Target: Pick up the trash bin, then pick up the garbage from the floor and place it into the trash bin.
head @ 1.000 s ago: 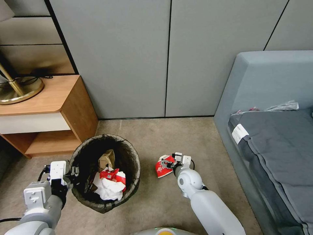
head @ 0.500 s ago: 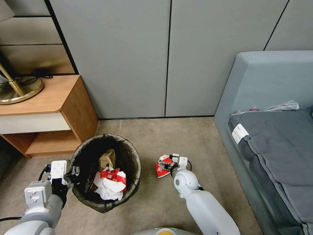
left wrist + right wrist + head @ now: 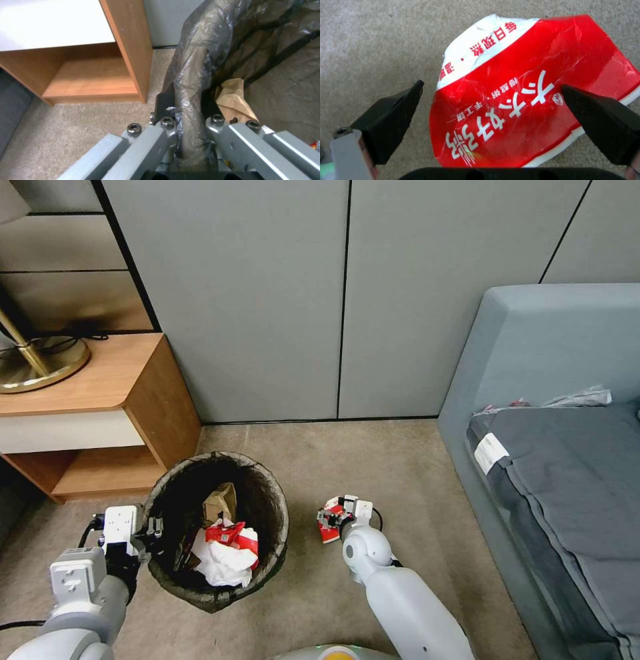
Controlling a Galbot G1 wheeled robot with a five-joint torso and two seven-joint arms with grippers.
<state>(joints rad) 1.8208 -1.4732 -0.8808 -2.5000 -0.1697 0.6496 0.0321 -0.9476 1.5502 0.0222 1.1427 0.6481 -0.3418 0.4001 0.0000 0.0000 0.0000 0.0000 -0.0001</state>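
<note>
Beside the trash bin (image 3: 217, 530), which is held up off the carpet just in front of the wooden nightstand (image 3: 100, 413) and serves here as the fixed mark, most of the scene reads the same as a second ago: the bin is where it was, its dark bag folded over the rim, with a brown paper bag (image 3: 219, 503), crumpled white paper (image 3: 223, 567) and a red-and-white carton (image 3: 233, 537) already inside. On the bin's nightstand side, the left gripper (image 3: 186, 117) stays clamped on the bagged rim, one finger outside the wall and one inside, so the bin is held ready. The real change is on the bin's far side, toward the bed (image 3: 567, 480): the right arm has drawn in toward the bin, and the right gripper (image 3: 331, 518) with it. Its fingers (image 3: 391, 117) stand wide apart, straddling the last red-and-white carton (image 3: 533, 100), which still appears to lie on the carpet, where it was before, still apart from the bin. My judgement is that this is the closing-in stage of a pick: nothing is gripped yet, and the fingers must close on the flattened, slippery-looking carton before it can be carried over the rim.
</note>
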